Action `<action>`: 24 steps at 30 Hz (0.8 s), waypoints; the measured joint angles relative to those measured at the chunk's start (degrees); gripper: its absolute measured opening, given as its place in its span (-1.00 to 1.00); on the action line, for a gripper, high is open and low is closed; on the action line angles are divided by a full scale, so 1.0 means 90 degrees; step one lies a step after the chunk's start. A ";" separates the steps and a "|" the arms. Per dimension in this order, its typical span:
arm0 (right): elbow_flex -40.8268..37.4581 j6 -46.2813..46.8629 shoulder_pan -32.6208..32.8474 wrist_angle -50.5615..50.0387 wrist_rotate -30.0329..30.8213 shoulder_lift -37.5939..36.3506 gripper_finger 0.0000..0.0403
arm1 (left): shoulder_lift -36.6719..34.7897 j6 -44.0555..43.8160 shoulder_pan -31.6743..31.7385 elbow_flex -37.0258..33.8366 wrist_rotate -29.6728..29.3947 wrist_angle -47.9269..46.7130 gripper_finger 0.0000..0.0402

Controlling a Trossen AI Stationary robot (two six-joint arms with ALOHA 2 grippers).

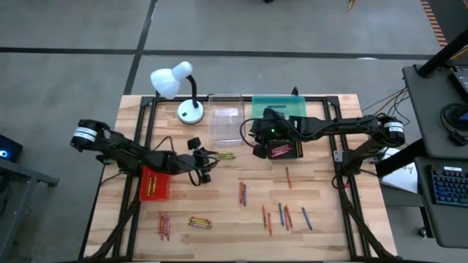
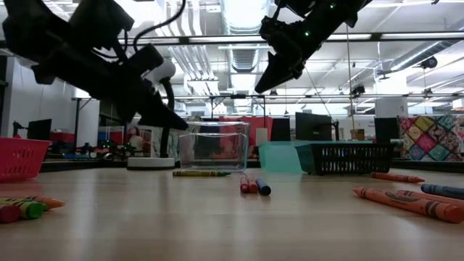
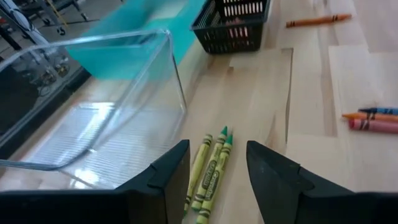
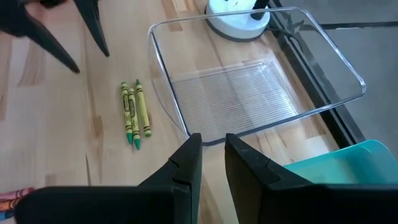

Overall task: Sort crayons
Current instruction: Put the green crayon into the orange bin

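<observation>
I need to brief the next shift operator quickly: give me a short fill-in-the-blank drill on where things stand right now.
1. The green crayons lie on the table beside the ____ tray.
2. The left gripper hovers over those crayons with its fingers ____.
3. The red tray sits on the table's ____ side in the high view.
4. The white ____ stands to the left of the clear tray.

Missing words: clear; open; left; lamp

White desk lamp [image 1: 178, 86], clear tray [image 1: 226, 123], teal tray [image 1: 280, 106] along far edge; red tray [image 1: 155, 184] near left
</observation>
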 joint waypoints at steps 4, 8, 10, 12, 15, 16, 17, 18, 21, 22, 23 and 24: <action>-0.0002 -0.0009 0.0000 0.0009 0.0001 0.0000 -0.70 | 0.0545 0.0000 0.0000 0.0223 0.0005 0.0042 -0.30; -0.0002 -0.0009 0.0000 0.0009 0.0001 0.0000 -0.70 | 0.1093 0.0000 0.0027 0.0434 0.0004 0.0058 -0.30; -0.0002 -0.0009 0.0000 0.0007 0.0001 0.0000 -0.71 | 0.1337 0.0000 0.0029 0.0487 0.0003 0.0050 -0.30; -0.0002 -0.0002 0.0000 0.0007 0.0003 0.0000 -0.72 | 0.1531 -0.0035 0.0029 0.0546 -0.0006 0.0029 -0.30; -0.0003 0.0040 0.0000 0.0007 0.0001 0.0000 -0.72 | 0.1697 -0.0132 0.0034 0.0553 -0.0038 0.0049 -0.30; -0.0008 0.0040 0.0000 0.0007 0.0001 0.0000 -0.72 | 0.1734 -0.0148 0.0034 0.0556 -0.0040 0.0053 -0.30; -0.0011 0.0040 0.0000 0.0006 0.0001 0.0000 -0.72 | 0.1740 -0.0151 0.0034 0.0548 -0.0041 0.0026 -0.30; -0.0015 0.0045 0.0000 0.0007 0.0001 0.0000 -0.71 | 0.1740 -0.0155 0.0042 0.0540 -0.0048 0.0026 -0.30; -0.0031 0.0057 0.0000 0.0009 0.0001 0.0000 -0.71 | 0.1742 -0.0155 0.0100 0.0526 -0.0057 0.0058 -0.30; -0.0037 0.0059 0.0000 0.0013 0.0001 0.0000 -0.71 | 0.1742 -0.0155 0.0128 0.0517 -0.0060 0.0038 -0.30; -0.0046 0.0067 0.0000 0.0021 0.0001 0.0000 -0.71 | 0.1753 -0.0153 0.0153 0.0506 -0.0060 0.0044 -0.30; -0.0057 0.0106 0.0000 0.0047 0.0003 0.0000 -0.71 | 0.1766 -0.0154 0.0174 0.0500 -0.0060 0.0047 -0.30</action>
